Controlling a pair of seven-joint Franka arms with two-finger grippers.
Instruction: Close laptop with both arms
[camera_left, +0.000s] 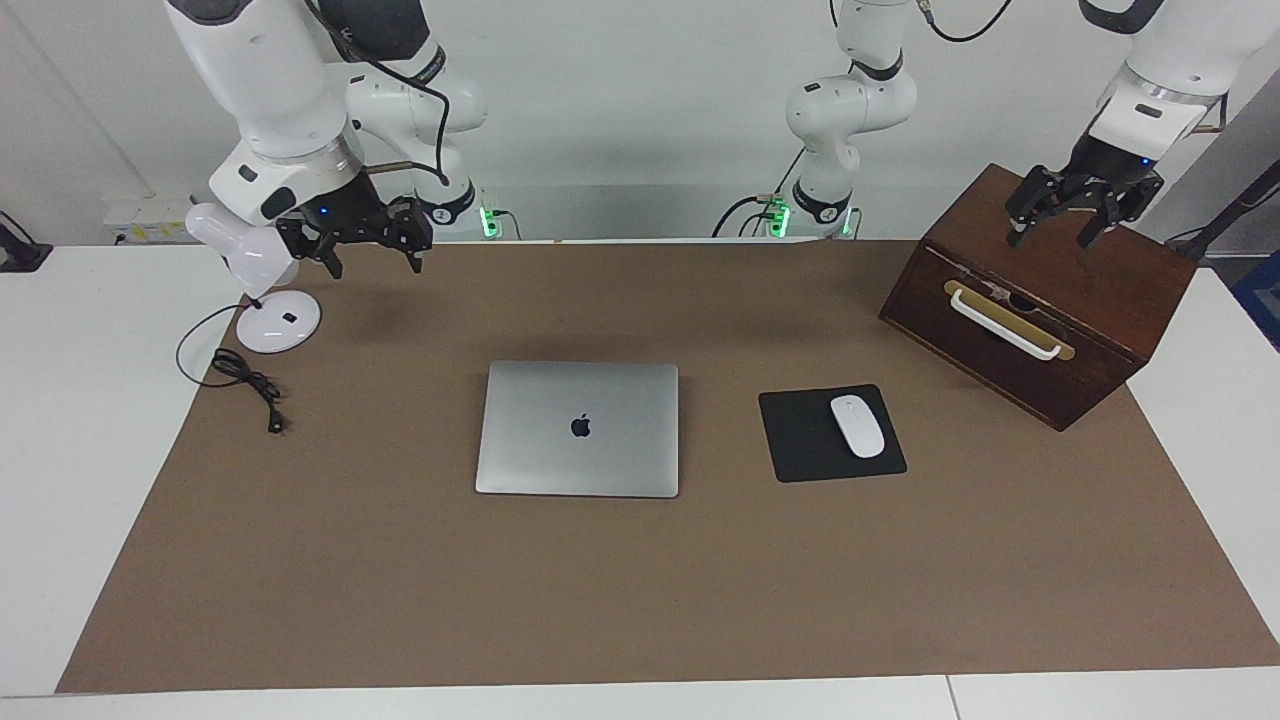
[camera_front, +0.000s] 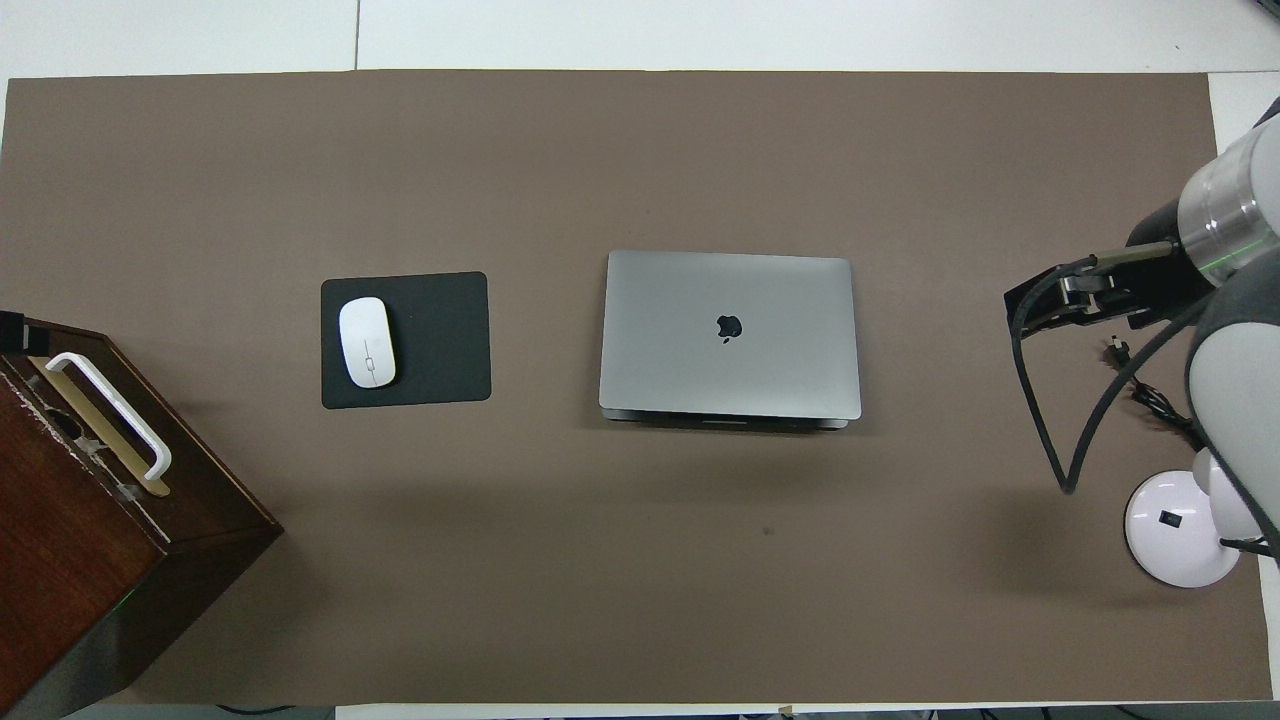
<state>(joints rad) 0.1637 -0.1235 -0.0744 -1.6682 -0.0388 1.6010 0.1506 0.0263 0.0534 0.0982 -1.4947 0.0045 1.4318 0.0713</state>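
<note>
The silver-grey laptop (camera_left: 578, 428) lies shut and flat in the middle of the brown mat, lid down with the dark apple logo up; it also shows in the overhead view (camera_front: 730, 332). My right gripper (camera_left: 372, 262) hangs open and empty in the air over the mat's edge by the robots, next to the white lamp, well away from the laptop. My left gripper (camera_left: 1052, 236) hangs open and empty over the top of the wooden box. In the overhead view the right arm's wrist (camera_front: 1100, 290) and gripper show, and just a black tip of the left gripper.
A black mouse pad (camera_left: 800, 445) with a white mouse (camera_left: 857, 426) lies beside the laptop toward the left arm's end. A dark wooden box (camera_left: 1040, 320) with a white handle stands there too. A white lamp (camera_left: 278, 322) and black cable (camera_left: 250, 385) sit at the right arm's end.
</note>
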